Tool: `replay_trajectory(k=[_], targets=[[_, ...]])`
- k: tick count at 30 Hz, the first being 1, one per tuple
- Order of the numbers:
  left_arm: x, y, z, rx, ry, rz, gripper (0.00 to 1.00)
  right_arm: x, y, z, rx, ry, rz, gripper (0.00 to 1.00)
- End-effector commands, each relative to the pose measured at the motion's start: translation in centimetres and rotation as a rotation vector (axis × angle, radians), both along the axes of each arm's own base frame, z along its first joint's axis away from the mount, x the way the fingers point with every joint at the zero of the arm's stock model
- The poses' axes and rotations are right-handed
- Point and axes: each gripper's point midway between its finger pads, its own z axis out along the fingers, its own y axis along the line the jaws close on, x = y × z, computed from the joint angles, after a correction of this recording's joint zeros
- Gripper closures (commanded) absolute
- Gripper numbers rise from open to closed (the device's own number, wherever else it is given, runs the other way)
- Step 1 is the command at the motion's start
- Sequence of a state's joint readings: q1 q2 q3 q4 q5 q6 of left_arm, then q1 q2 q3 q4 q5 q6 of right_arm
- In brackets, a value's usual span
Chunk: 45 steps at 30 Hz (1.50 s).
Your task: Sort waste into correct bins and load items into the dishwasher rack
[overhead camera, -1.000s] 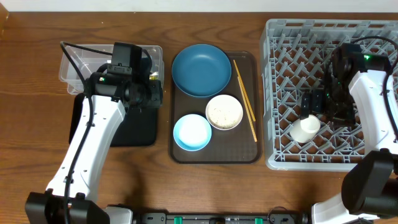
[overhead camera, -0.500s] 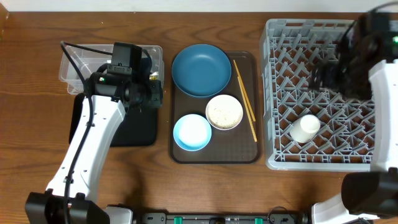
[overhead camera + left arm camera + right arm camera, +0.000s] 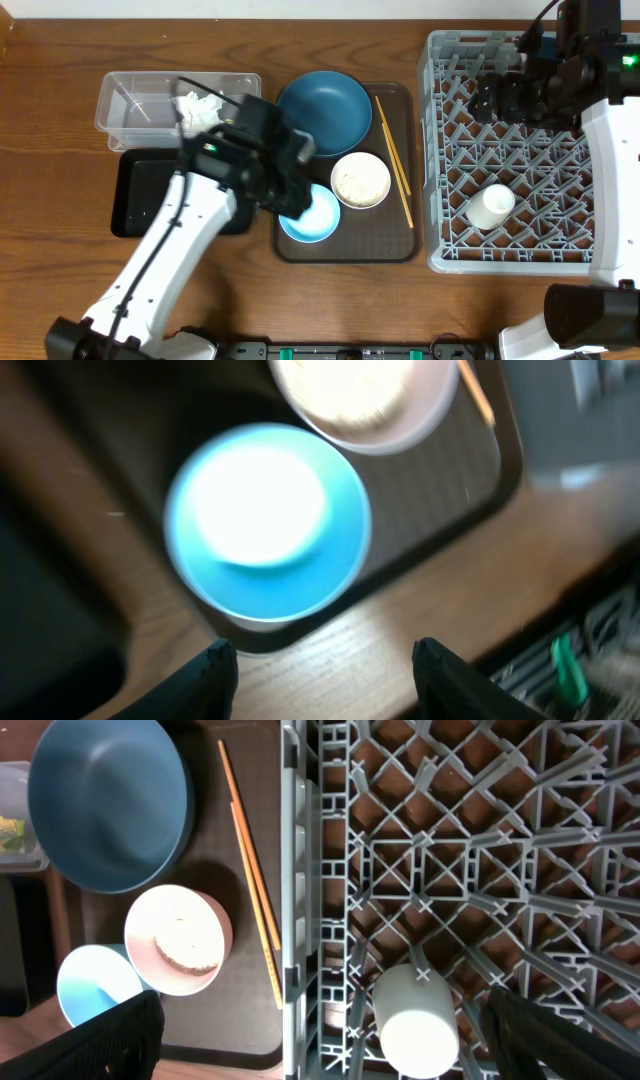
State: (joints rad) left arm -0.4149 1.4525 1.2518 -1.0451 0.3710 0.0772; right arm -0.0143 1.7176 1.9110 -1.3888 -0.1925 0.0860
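Note:
My left gripper (image 3: 292, 195) hangs open and empty over the back-left rim of the light-blue bowl (image 3: 310, 215). In the blurred left wrist view that bowl (image 3: 265, 520) fills the middle, above the gripper (image 3: 325, 665). My right gripper (image 3: 495, 98) is open wide and empty above the back left of the grey dishwasher rack (image 3: 440, 150). The white cup (image 3: 492, 207) lies on its side in the rack, and shows between the spread fingers of the right gripper (image 3: 350, 1040) as a white cup (image 3: 415, 1020). Crumpled tissue (image 3: 200, 103) lies in the clear tub (image 3: 130, 90).
The brown tray (image 3: 400, 245) carries the dark-blue plate (image 3: 323, 112), a cream bowl with rice (image 3: 360, 179) and the chopsticks (image 3: 393, 160) along its right side. The black tray (image 3: 150, 190) sits in front of the tub, partly under my left arm.
My left arm swung right from the tub to the light-blue bowl and its jaws opened. The tissue now shows in the tub. My right gripper rose from the cup toward the rack's back.

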Motion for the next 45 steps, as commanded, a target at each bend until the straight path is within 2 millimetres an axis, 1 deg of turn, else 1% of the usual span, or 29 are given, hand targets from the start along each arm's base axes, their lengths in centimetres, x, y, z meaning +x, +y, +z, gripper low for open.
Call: replay_trajectory(k=[1,5,7,10,13,17,19,24,29,31,37,41,45], targets=[[-1.6,-0.8,-2.3,0.063,0.013,-0.123,0.4,0.1,0.6,-0.4,0.004,0.0,0.038,0.01],[-1.5,-1.3,-4.9,0.149,-0.023,-0.169,0.4,0.4,0.6,-0.3,-0.002,-0.017,0.052,0.01],[-1.4,-1.8,-6.3,0.165,-0.04,-0.195,0.4,0.5,0.6,-0.3,-0.003,-0.022,0.055,0.01],[-1.9,-3.0,-8.3,0.172,-0.048,-0.273,0.4,0.5,0.6,-0.3,-0.01,-0.025,0.072,0.01],[-2.5,-4.3,-9.7,0.18,-0.052,-0.355,0.4,0.5,0.6,-0.3,-0.015,-0.027,0.085,0.01],[-3.3,-5.8,-10.8,0.184,-0.053,-0.421,0.4,0.5,0.6,-0.3,-0.018,-0.028,0.092,0.01],[-3.3,-5.9,-11.3,0.217,-0.064,-0.434,0.41,0.4,0.6,-0.3,-0.018,-0.025,0.093,0.01],[-2.1,-4.7,-12.9,0.332,-0.095,-0.422,0.48,0.4,0.6,-0.4,-0.019,-0.025,0.095,0.01],[-1.8,-4.7,-14.5,0.359,-0.076,-0.423,0.55,0.4,0.6,-0.4,-0.019,-0.022,0.095,0.01],[-1.8,-4.6,-14.7,0.363,-0.071,-0.424,0.6,0.3,0.6,-0.5,-0.019,-0.019,0.095,0.01],[-1.8,-4.5,-14.7,0.367,-0.071,-0.419,0.72,0.2,0.6,-0.8,-0.018,-0.012,0.095,0.01],[-1.3,-4.7,-14.1,0.367,-0.092,-0.391,0.73,0.2,0.6,-0.8,-0.018,-0.012,0.095,0.01],[-0.7,-5.1,-12.8,0.348,-0.13,-0.383,0.74,0.2,0.6,-0.8,-0.018,-0.012,0.095,0.01]])
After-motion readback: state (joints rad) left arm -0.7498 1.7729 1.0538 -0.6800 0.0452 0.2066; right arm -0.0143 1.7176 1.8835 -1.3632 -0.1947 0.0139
